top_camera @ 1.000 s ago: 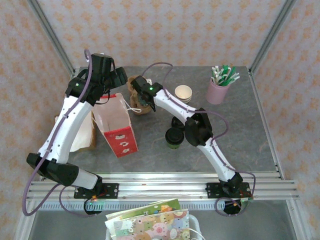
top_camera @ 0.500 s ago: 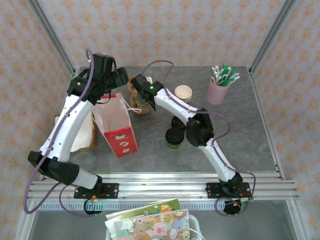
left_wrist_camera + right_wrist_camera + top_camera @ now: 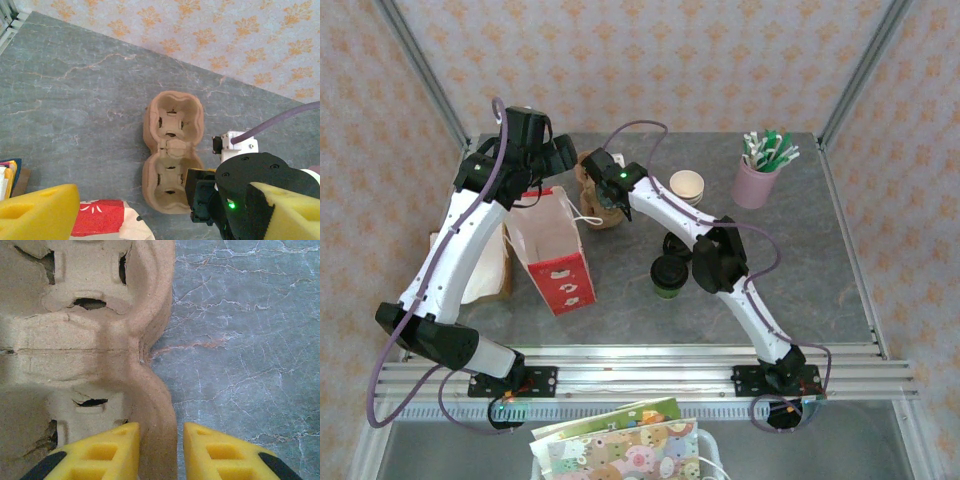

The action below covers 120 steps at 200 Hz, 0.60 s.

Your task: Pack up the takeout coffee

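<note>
Right claw (image 3: 161,432) down at the carrier (image 3: 75,340), astride its rim

Packing barely begun, by the look of it. Coffee (image 3: 666,272) upright on the table (image 3: 800,260), lid on, near the bag (image 3: 556,252) and well apart from the carrier, in neither. Loose lid (image 3: 675,243) just behind it, lidless cup (image 3: 687,185) further back. Carrier flat on the table behind the bag, wells bare in the left wrist view. Bag upright, mouth open. Left to do, at a guess: take hold of the carrier, seat the coffee, get the lot into the bag, in whatever order.

Jaws of the right claw narrow, one finger (image 3: 112,450) inside the rim wall, the other outside over bare table, wall between them. Inner finger against the pulp or as good as; thin sliver of gap at the outer one. Cannot tell whether pinched or merely bracketed.

Left claw (image 3: 163,195) spread wide, holding nothing, hanging above carrier and bag edge, touching neither as far as seen
</note>
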Motion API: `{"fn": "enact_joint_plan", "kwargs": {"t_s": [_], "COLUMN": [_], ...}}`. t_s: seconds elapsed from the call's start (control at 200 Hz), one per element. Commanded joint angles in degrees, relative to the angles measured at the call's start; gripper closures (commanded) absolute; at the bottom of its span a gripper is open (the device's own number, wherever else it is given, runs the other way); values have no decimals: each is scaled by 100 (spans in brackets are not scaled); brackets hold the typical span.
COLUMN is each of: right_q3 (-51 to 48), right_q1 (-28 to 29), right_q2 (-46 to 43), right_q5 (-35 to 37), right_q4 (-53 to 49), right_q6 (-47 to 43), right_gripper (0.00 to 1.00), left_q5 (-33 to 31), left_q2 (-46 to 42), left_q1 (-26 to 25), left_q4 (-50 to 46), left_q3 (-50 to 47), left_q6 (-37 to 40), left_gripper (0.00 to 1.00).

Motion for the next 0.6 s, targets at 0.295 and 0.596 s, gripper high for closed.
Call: {"fn": "enact_joint_plan", "kwargs": {"t_s": [0.295,0.596], "right_q3": [54,61], "right_q1": [45,43], "right_q2": [-223,-301], "right_q5": [72,89], "right_q4": [-55,-48], "right_q6": [-54,-40], "right_gripper": [78,86], "left_q5": [12,21], "left_q2": [-25,-21], "left_q1": [-7,-13], "left_q4": [139,134], "left_q3": [72,82], "left_q6": [39,30], "left_gripper": [12,12]}}
